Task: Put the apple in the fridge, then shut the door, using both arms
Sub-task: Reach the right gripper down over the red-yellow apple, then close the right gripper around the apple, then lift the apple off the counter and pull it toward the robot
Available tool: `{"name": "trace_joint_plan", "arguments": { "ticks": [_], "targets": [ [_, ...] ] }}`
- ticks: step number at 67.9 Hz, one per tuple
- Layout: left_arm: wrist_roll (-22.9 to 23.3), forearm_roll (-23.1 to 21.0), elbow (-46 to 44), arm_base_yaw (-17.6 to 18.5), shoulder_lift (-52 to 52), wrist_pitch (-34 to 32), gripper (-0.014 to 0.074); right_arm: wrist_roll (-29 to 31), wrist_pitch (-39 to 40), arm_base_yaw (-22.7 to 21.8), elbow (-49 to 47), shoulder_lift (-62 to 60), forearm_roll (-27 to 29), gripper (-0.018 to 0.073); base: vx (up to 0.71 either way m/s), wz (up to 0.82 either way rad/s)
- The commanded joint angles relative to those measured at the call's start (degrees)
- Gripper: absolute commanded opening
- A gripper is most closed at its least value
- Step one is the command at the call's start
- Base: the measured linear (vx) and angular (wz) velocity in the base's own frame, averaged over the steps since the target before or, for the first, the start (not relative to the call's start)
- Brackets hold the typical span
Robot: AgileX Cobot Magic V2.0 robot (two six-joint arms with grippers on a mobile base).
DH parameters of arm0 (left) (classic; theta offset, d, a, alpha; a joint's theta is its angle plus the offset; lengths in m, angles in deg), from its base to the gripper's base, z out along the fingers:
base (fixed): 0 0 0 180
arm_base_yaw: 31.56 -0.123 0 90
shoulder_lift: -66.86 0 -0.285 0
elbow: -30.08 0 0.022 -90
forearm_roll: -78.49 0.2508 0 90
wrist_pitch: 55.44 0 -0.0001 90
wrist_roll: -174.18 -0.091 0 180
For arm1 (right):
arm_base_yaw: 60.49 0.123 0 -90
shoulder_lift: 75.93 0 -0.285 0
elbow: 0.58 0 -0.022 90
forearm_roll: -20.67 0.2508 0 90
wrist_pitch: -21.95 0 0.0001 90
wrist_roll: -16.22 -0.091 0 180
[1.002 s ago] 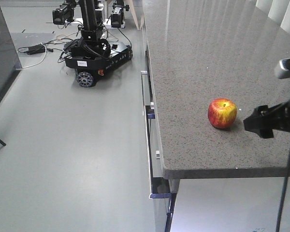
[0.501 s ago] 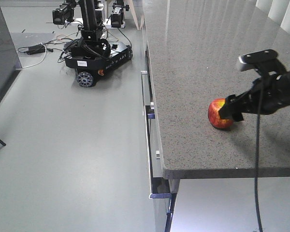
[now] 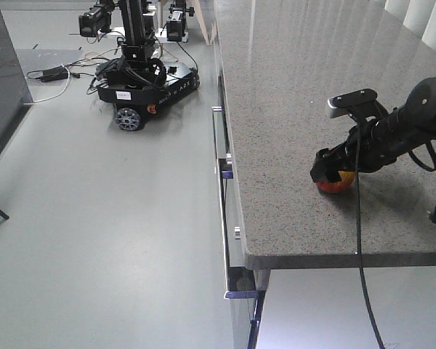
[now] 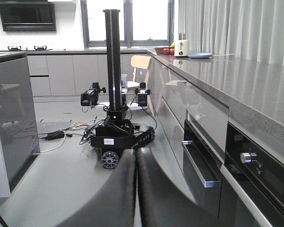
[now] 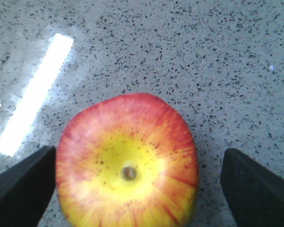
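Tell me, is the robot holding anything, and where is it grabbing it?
Nothing yet. The right gripper is open around the apple, a finger at each side, not squeezing. The left gripper is shut and empty.

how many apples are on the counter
1 for sure: the apple on the counter near its front edge, between the open fingers of the right gripper. Red fruit far down the counter, left wrist view, may be more; too small to tell.

Most of apple (image 3: 339,185) hidden behind right gripper (image 3: 328,166) at centre right, underside cropped at wrist view's bottom edge, fingertips (image 5: 23,187) too
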Motion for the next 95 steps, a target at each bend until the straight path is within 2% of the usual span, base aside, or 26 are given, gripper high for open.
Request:
{"name": "trace_joint_plan", "arguments": {
  "ticks": [1, 23, 44, 56, 74, 82, 95],
  "targets": [
    [0.5, -0.2, 1.6, 0.0, -0.9, -4.4, -0.0006, 0.6, 2.2, -0.1, -1.9, -2.4, 0.7, 0.0619, 0.0, 0.0],
    [0.5, -0.2, 1.6, 0.0, -0.9, -4.4, -0.0006, 0.4, 0.4, -0.1, -1.9, -2.4, 1.5, 0.0437, 0.0, 0.0],
    [0.5, -0.3, 1.6, 0.0, -0.9, -4.4, -0.0006, -0.1, 0.2, -0.1, -1.9, -4.7, 6.7, 0.029, 0.0, 0.0],
    [0.5, -0.3, 1.6, 0.0, -0.9, -4.4, -0.0006, -0.3, -4.8, -0.1, -1.9, -8.2, 8.8, 0.0227, 0.0, 0.0],
    [0.5, -0.3, 1.6, 0.0, -0.9, -4.4, -0.0006, -9.1, -10.7, 0.2, -1.9, -17.4, 9.4, 0.0211, 0.0, 0.0],
    [0.5, -0.3, 1.6, 0.0, -0.9, -4.4, -0.0006, -10.3, -12.3, 2.3, -1.9, -22.4, 8.4, 0.0211, 0.0, 0.0],
    [0.5, -0.3, 1.6, 0.0, -0.9, -4.4, -0.0006, -15.8, -14.6, 10.0, -1.7, -28.9, 2.3, 0.0211, 0.0, 0.0]
  ]
}}
